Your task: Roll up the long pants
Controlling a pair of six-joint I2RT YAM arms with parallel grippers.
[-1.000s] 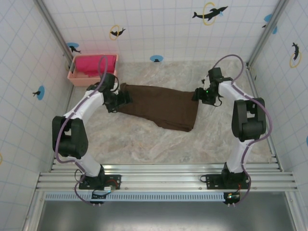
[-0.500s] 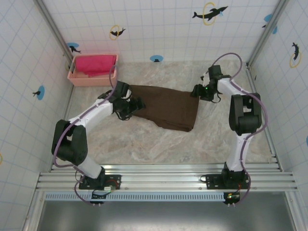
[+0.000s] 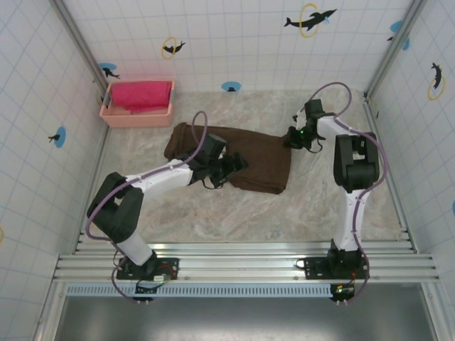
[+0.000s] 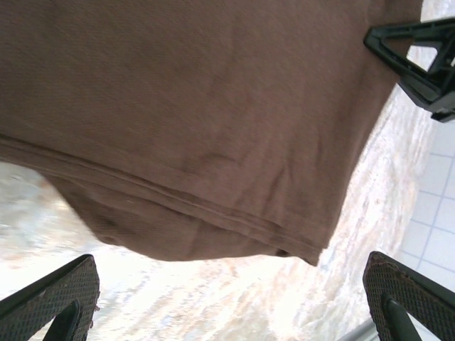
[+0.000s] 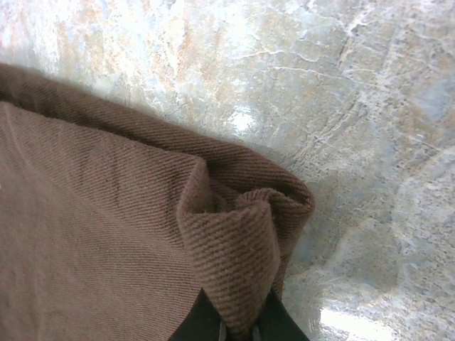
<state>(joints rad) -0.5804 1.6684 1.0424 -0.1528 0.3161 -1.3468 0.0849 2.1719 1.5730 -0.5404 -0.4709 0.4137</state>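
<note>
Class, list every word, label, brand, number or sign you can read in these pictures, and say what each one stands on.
No text can be read.
The long pants: plain brown, no tag or print showing.
The pink cloth: no writing.
The wall tiles: only dolphin decals, pictures without lettering.
The left arm's base: any marking is too small to read.

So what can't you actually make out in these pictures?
- Top view: the left gripper and its arm cover part of the long pants.
- Right wrist view: the right gripper has its tips buried in a bunched pants corner, cut off by the bottom edge.
- Top view: the pink cloth is too small to identify.
</note>
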